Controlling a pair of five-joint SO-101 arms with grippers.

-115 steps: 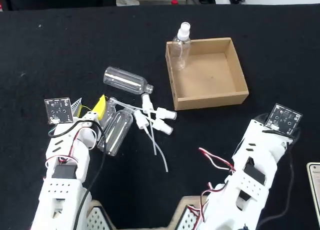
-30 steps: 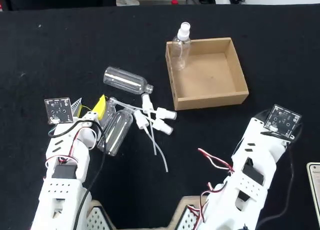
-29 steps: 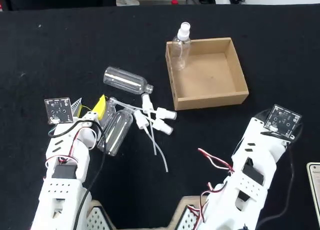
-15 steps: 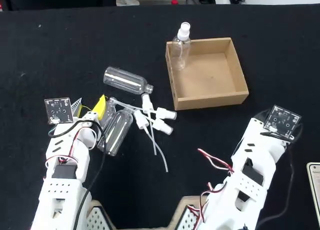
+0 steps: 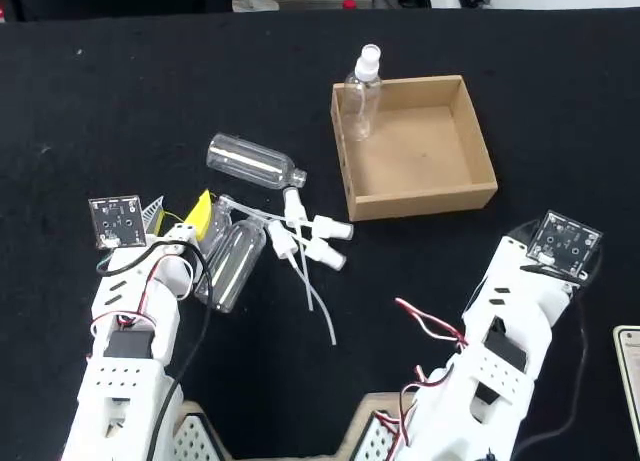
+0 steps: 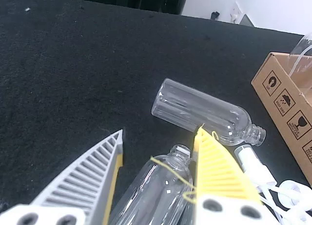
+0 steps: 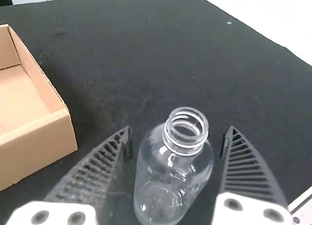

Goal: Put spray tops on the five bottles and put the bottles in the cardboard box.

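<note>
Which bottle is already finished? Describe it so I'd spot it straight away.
Find the cardboard box on the black table. At its far left corner a clear bottle stands upright. Unlike the bottles lying beside the loose spray tops, it wears a white spray top.

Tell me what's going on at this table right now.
Two robot arms are partway through topping clear bottles and boxing them. The left gripper is open over a lying bottle with no top, on the black table. The right gripper is open around an upright bottle, also without a top. One capped bottle stands at a corner of the cardboard box, apparently inside. A further bare bottle and several loose spray tops lie on the table beside the box.
</note>
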